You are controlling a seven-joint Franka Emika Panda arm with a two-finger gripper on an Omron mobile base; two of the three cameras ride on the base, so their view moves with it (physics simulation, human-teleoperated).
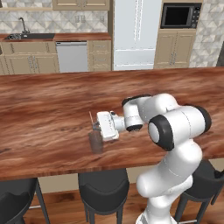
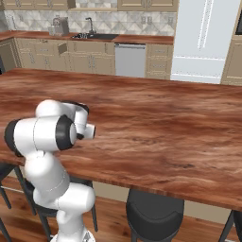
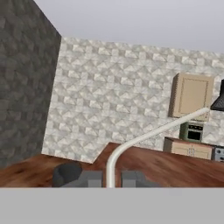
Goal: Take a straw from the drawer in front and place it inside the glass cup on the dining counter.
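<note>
Rising between the two dark finger tips at the bottom centre of the hand view, the straw (image 3: pixel 131 144) climbs from the grip, bends, and runs off toward the right of the frame; the jaws look closed on its lower end, with only the thin stick between them. In the left base view the same straw (image 1: pixel 92 121) shows as a faint thin line in the centre-left of the frame, standing just above the glass cup (image 1: pixel 96 141) and just beside the gripper (image 1: pixel 99 127), which points leftward over the cup's rim. The cup stands upright on the dining counter (image 1: pixel 43 113), near its front edge, above a dark stool (image 1: pixel 103 188). I cannot tell whether the straw's lower tip is already inside the cup or only over it. As a judgement, the placement is close to done, and the risk lies in the release: if the tip sits over the rim, not within it, the straw would fall onto the wood, and a sideways nudge from the hand could tip the light cup toward the edge.
</note>
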